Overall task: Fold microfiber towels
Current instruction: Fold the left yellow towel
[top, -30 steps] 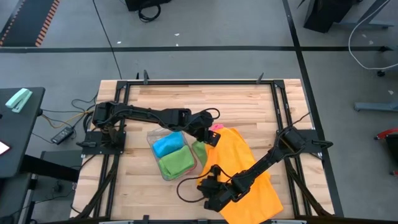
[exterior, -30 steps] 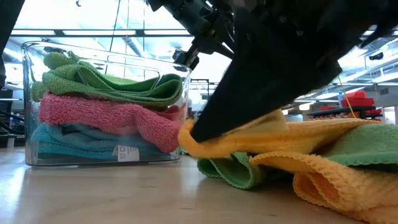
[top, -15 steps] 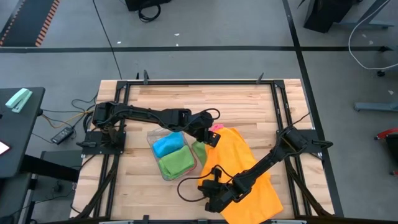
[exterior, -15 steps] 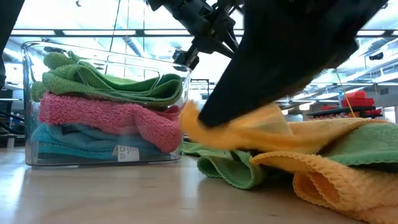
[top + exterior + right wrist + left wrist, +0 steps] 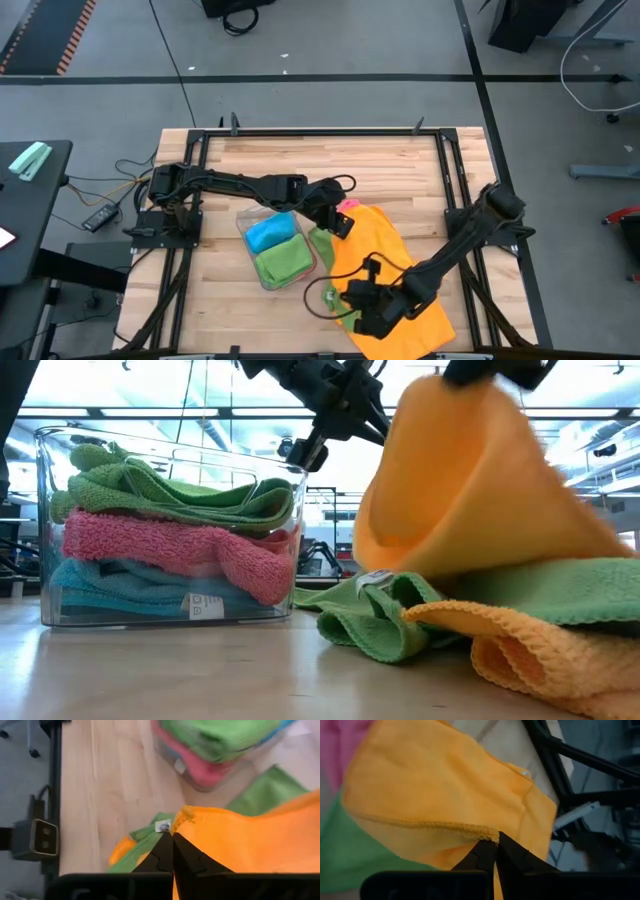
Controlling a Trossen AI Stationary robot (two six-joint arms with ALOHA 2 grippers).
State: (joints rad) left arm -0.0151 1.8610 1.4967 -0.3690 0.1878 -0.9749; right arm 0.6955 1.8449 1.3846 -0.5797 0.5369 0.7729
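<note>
Robotics lab or workshop. A wooden table point(image 5: 300, 170) in a black frame stands on grey concrete floor point(image 5: 330, 40). Ceiling strip lights point(image 5: 200, 412) run overhead

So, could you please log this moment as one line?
left gripper: shut on orange microfiber towel | right gripper: shut on same towel, corner raised

Lifted towel point(image 5: 400, 262): you see plain bright orange.
Towel beneath it point(image 5: 380, 622): green, with a small white tag.
Stack in clear tray point(image 5: 40, 530): your layers read green point(image 5: 170, 495), pink point(image 5: 170, 550), sky blue point(image 5: 110, 588).
Tabletop point(image 5: 330, 170): pale wood grain.
Arms: dark.
</note>
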